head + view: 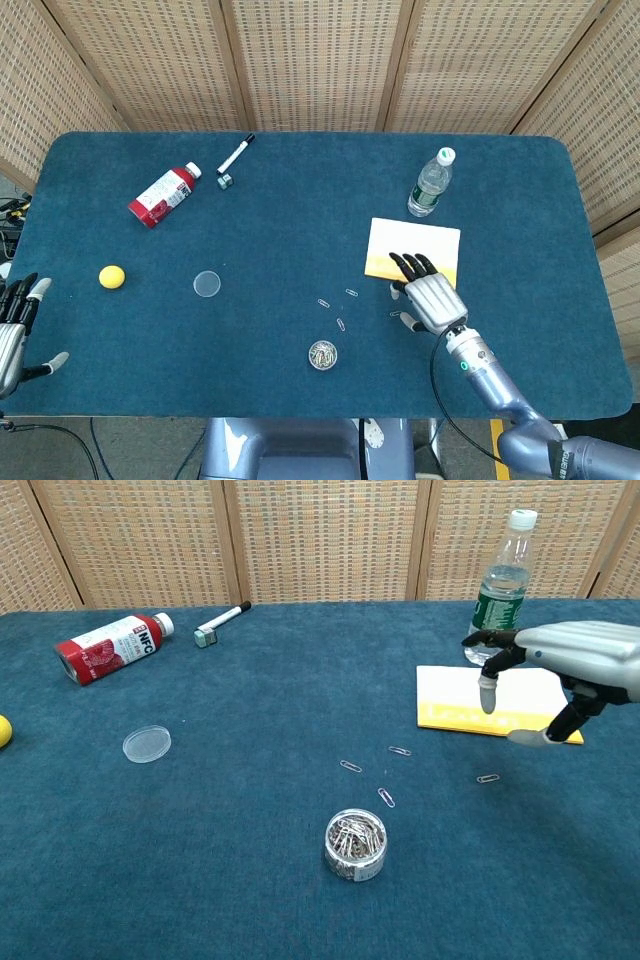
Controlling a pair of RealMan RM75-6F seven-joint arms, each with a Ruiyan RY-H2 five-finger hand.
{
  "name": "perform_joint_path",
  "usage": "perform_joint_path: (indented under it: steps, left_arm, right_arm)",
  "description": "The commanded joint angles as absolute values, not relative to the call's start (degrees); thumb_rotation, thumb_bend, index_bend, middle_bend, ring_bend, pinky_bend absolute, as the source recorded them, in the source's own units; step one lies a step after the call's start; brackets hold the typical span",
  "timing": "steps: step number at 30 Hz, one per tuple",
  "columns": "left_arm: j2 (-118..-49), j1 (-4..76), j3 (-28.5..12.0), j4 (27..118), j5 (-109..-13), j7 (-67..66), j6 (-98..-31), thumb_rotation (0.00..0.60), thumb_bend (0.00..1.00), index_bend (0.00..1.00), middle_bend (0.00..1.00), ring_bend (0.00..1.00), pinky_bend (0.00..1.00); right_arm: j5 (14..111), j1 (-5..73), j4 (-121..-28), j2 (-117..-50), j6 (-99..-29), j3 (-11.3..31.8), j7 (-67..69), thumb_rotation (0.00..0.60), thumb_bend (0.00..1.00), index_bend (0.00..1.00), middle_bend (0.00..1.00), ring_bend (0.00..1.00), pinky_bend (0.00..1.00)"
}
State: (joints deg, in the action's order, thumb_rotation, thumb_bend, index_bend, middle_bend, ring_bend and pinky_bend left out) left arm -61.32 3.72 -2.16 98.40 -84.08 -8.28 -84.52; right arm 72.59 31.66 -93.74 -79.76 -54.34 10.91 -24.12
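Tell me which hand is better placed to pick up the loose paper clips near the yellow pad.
The right hand, probably. It hovers open above the yellow pad's near edge, close to the loose paper clips. The left hand is open at the table's far left edge, beyond the yellow ball.

A red juice bottle (164,195) lay beside a black marker (236,155); yellow ball (111,277) and clear round lid (207,284) sat apart.
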Motion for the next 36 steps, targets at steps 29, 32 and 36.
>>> perform_joint_path:
  steps: [29, 32, 36]
  left_arm:
    - [-61.59, 4.45, -2.10, 98.19, -82.89, -8.96, -83.27, 0.600, 0.00, 0.00, 0.00, 0.00, 0.00]
    - [-61.56, 4.43, -2.06, 98.29, -82.84, -9.08, -83.29, 0.600, 0.00, 0.00, 0.00, 0.00, 0.00]
    - [-61.56, 4.47, -2.03, 98.30, -82.68, -9.19, -83.16, 0.600, 0.00, 0.00, 0.00, 0.00, 0.00]
  right_arm:
    - [60.67, 37.34, -82.03, -90.29, -51.55, 7.94, -29.41, 0.600, 0.34, 0.50, 0.00, 0.00, 0.06]
    - [60.34, 37.69, -81.53, -90.74, -51.59, 7.75, -29.82, 0.600, 0.34, 0.50, 0.00, 0.00, 0.06]
    - [59.32, 38.25, -80.52, -91.55, -51.43, 7.33, -31.11, 0.600, 0.34, 0.50, 0.00, 0.00, 0.06]
